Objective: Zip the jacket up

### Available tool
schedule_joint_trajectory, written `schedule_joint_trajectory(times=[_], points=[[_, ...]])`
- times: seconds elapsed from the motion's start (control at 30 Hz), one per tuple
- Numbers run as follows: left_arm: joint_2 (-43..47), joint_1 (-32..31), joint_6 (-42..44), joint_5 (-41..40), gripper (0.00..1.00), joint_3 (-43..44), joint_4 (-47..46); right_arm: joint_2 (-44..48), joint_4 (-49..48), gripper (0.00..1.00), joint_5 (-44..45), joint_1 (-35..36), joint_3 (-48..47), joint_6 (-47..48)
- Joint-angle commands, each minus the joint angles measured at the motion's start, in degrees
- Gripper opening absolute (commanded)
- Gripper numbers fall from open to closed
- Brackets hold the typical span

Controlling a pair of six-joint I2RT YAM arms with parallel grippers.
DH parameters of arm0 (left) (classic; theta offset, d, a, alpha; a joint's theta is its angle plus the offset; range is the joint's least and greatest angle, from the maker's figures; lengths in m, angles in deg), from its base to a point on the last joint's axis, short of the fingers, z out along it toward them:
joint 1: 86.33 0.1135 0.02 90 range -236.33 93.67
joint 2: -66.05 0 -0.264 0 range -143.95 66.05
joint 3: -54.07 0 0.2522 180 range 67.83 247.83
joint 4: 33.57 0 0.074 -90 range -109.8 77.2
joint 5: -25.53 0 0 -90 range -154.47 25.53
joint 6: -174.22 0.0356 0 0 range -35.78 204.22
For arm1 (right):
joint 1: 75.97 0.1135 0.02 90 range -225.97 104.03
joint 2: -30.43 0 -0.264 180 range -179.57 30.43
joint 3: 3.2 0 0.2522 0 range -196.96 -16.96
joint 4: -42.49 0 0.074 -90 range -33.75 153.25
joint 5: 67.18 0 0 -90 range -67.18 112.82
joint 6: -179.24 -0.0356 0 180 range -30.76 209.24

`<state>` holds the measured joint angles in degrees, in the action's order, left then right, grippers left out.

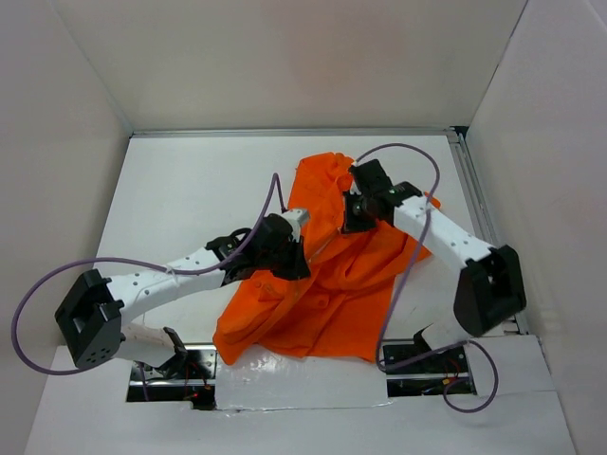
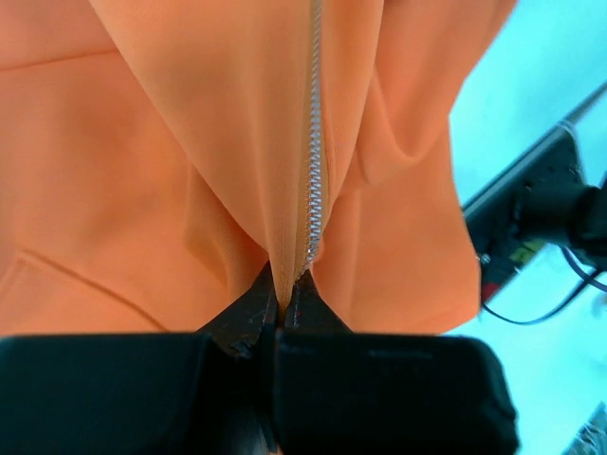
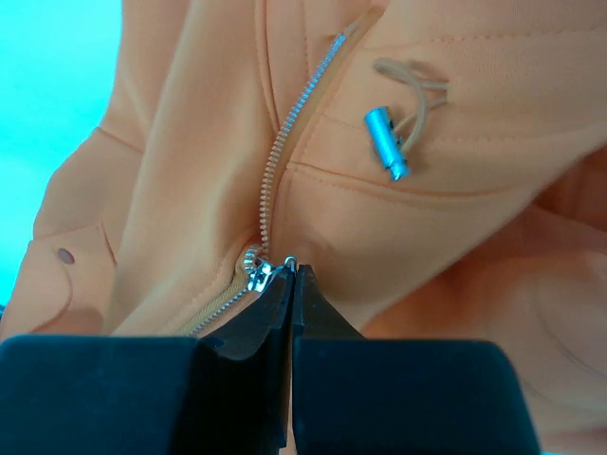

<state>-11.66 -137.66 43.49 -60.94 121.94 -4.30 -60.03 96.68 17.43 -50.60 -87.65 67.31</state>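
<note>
The bright orange jacket (image 1: 327,284) lies crumpled on the white table between both arms. My left gripper (image 2: 287,286) is shut on a pinched fold of the jacket right beside the silver zipper (image 2: 313,152), which runs straight up from the jaws. In the top view it sits at the jacket's left side (image 1: 296,258). My right gripper (image 3: 292,268) is shut on the small pull tab of the zipper slider (image 3: 254,275), with open teeth running up from the slider. In the top view the right gripper (image 1: 349,220) presses on the jacket's upper part.
A silver cord stopper (image 3: 386,142) on a drawstring lies just above the right jaws, and a pocket snap (image 3: 64,255) shows at left. White walls enclose the table; a metal rail (image 1: 471,190) runs along its right edge. Purple cables (image 1: 408,150) loop over the arms.
</note>
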Motion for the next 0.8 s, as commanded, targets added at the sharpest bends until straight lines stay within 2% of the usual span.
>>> schedule_joint_trajectory(times=[0.0, 0.07, 0.2, 0.43, 0.53, 0.6, 0.67, 0.77], points=[[3.0, -0.4, -0.1, 10.4, 0.00, 0.1, 11.4, 8.3, -16.8, 0.00, 20.9, -1.3, 5.4, 4.8], [3.1, 0.0, 0.1, 11.4, 0.00, -1.0, 11.0, 13.0, -18.0, 0.00, 22.5, 1.2, 8.5, 4.2], [4.8, -0.3, 0.1, 11.9, 0.00, -3.4, 10.2, 18.8, -20.1, 0.00, 27.8, 3.6, 8.8, 4.5], [6.4, 0.0, -0.9, 10.1, 0.00, -3.5, 11.9, 23.1, -22.1, 0.00, 32.3, 8.1, 1.3, 10.9], [6.7, 0.4, -1.0, 10.3, 0.00, -3.1, 12.4, 21.9, -17.0, 0.00, 35.7, 10.2, -3.7, 9.3], [7.0, 0.4, -1.4, 10.5, 0.00, -3.1, 12.6, 19.4, -9.2, 0.00, 38.7, 10.8, -5.4, 5.9], [7.2, 0.4, -1.6, 11.1, 0.00, -3.8, 13.0, 18.7, -5.5, 0.00, 39.1, 12.5, -2.0, 4.4], [7.0, 0.4, -2.5, 11.0, 0.01, -5.1, 14.3, 18.6, -4.6, 0.00, 33.5, 14.6, 6.2, 0.1]])
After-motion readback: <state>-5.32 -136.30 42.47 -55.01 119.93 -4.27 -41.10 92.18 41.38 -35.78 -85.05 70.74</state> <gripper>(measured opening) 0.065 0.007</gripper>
